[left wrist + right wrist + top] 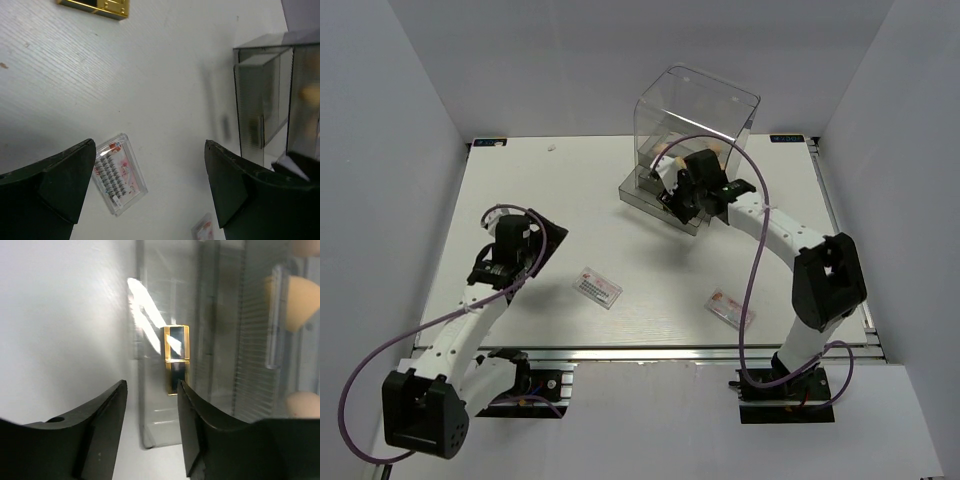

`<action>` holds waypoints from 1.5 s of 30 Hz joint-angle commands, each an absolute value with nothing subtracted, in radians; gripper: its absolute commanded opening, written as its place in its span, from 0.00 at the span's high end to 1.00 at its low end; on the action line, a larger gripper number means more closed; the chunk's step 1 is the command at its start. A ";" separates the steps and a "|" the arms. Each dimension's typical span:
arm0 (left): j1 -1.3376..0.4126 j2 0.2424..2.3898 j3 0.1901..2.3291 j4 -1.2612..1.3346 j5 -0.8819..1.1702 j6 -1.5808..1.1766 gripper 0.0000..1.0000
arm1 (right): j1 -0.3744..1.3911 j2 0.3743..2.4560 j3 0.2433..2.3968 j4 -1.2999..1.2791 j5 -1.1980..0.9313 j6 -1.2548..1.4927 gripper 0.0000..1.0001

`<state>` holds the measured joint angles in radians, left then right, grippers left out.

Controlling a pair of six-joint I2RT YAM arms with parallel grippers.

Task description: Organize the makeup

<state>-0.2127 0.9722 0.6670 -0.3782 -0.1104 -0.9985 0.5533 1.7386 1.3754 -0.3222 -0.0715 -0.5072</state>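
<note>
Reaching forward and leftward over the worktop [570,190], the right arm holds its right hand [151,390] at the pulled-out bottom drawer [638,190] of the clear box [698,110], fingers parted by a narrow gap and gripping nothing. Just beyond its fingertips a dark, gold-edged tube [176,342] sits inside the drawer, its long side running up and down in the wrist view; peach sponges [295,300] show behind the clear wall to the right. The left arm is bent back near its base, the left hand [150,147] tilted down over the worktop, spread wide and empty. Below it a flat packet [120,172] lies slantwise, long axis from upper left to lower right, a second packet [730,309] lies nearer the right arm, and another gold tube [95,6] lies flat at the view's top edge
</note>
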 commanded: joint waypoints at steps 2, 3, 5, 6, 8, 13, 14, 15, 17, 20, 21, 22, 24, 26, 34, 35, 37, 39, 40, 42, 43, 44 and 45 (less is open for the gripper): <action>-0.134 1.054 0.770 -0.477 -0.089 -1.127 0.02 | 0.534 1.536 1.411 -0.391 -0.405 -0.601 0.54; -0.124 1.078 0.788 -0.521 -0.090 -1.170 0.02 | 0.532 1.508 1.411 -0.355 -0.441 -0.601 0.58; -0.106 1.152 0.850 -0.570 -0.112 -1.213 0.02 | 0.532 1.433 1.326 -0.331 -0.523 -0.598 0.60; -0.091 1.178 0.868 -0.612 -0.123 -1.256 0.02 | 0.532 1.413 1.307 -0.307 -0.540 -0.588 0.60; -0.060 1.253 0.914 -0.629 -0.124 -1.288 0.02 | 0.531 1.369 1.264 -0.296 -0.569 -0.563 0.50; -0.006 1.405 0.960 -0.572 -0.072 -1.403 0.02 | 0.512 1.307 1.207 -0.290 -0.617 -0.519 0.14; -0.003 1.435 0.971 -0.569 -0.065 -1.422 0.02 | 0.500 1.290 1.194 -0.287 -0.620 -0.505 0.14; -0.002 1.494 0.992 -0.562 -0.048 -1.452 0.02 | 0.491 1.284 1.186 -0.284 -0.626 -0.496 0.13; 0.044 1.549 1.008 -0.537 -0.028 -1.479 0.02 | 0.470 1.267 1.177 -0.281 -0.630 -0.482 0.14; 0.058 1.649 1.043 -0.485 -0.005 -1.508 0.02 | 0.440 1.247 1.157 -0.278 -0.640 -0.466 0.13; 0.063 1.673 1.055 -0.471 -0.002 -1.515 0.02 | 0.431 1.244 1.144 -0.276 -0.641 -0.462 0.13; 0.066 1.718 1.083 -0.466 -0.002 -1.517 0.02 | 0.423 1.236 1.140 -0.273 -0.643 -0.459 0.13; 0.077 1.755 1.107 -0.463 -0.002 -1.525 0.03 | 0.399 1.233 1.124 -0.268 -0.653 -0.445 0.13; 0.087 1.799 1.146 -0.460 -0.002 -1.528 0.04 | 0.374 1.226 1.115 -0.264 -0.663 -0.433 0.13; 0.106 1.934 1.227 -0.541 0.052 -1.552 0.15 | 0.325 1.204 1.086 -0.249 -0.678 -0.408 0.13; 0.106 1.943 1.235 -0.549 0.058 -1.552 0.19 | 0.316 1.203 1.085 -0.249 -0.678 -0.402 0.13; 0.106 1.971 1.247 -0.595 0.066 -1.548 0.23 | 0.307 1.200 1.085 -0.242 -0.680 -0.399 0.13; 0.106 1.983 1.256 -0.618 0.063 -1.539 0.27 | 0.295 1.198 1.083 -0.241 -0.683 -0.391 0.13; 0.106 1.983 1.256 -0.623 0.060 -1.534 0.34 | 0.293 1.197 1.083 -0.239 -0.684 -0.390 0.13; 0.106 1.983 1.259 -0.626 0.055 -1.523 0.42 | 0.285 1.193 1.080 -0.236 -0.686 -0.384 0.13; 0.106 1.986 1.264 -0.626 0.061 -1.517 0.47 | 0.282 1.190 1.078 -0.233 -0.686 -0.380 0.13; 0.106 1.988 1.267 -0.627 0.069 -1.502 0.48 | 0.281 1.189 1.078 -0.232 -0.689 -0.377 0.13; 0.106 1.991 1.273 -0.626 0.084 -1.493 0.51 | 0.281 1.189 1.078 -0.230 -0.690 -0.374 0.13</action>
